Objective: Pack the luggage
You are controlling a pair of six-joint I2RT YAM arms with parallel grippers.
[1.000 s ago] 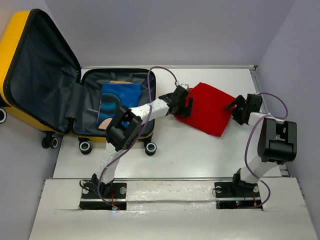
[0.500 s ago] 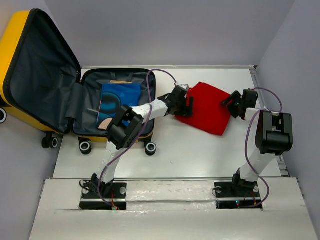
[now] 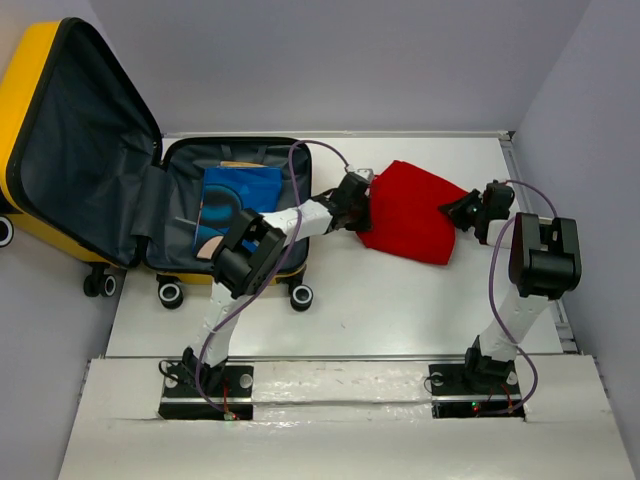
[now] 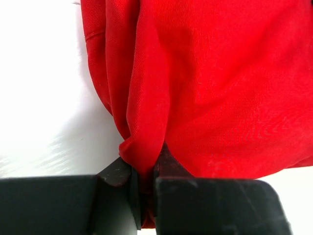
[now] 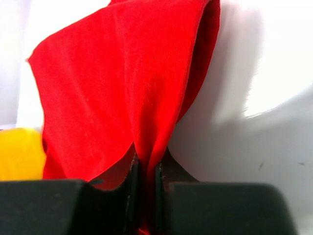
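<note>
The yellow luggage point(image 3: 22, 100) lies open at the left, its lid raised, with a blue printed cloth point(image 3: 238, 198) in the dark-lined base. A folded red cloth point(image 3: 410, 212) lies on the white table to its right. My left gripper point(image 3: 364, 208) is shut on the red cloth's left edge; the fabric point(image 4: 195, 83) bunches between its jaws point(image 4: 145, 196). My right gripper point(image 3: 462, 212) is shut on the cloth's right edge, a fold of the red cloth point(image 5: 117, 93) pinched between its jaws point(image 5: 145, 196).
The white table point(image 3: 380, 300) ends at grey walls behind and to the right. The suitcase's black wheels point(image 3: 170, 294) stick out toward the near side. A patch of yellow luggage point(image 5: 17, 152) shows at the left of the right wrist view.
Both grippers have closed on opposite edges of the red cloth, which was lying flat. The right gripper moved left to the cloth's edge, and the cloth now bunches slightly.
</note>
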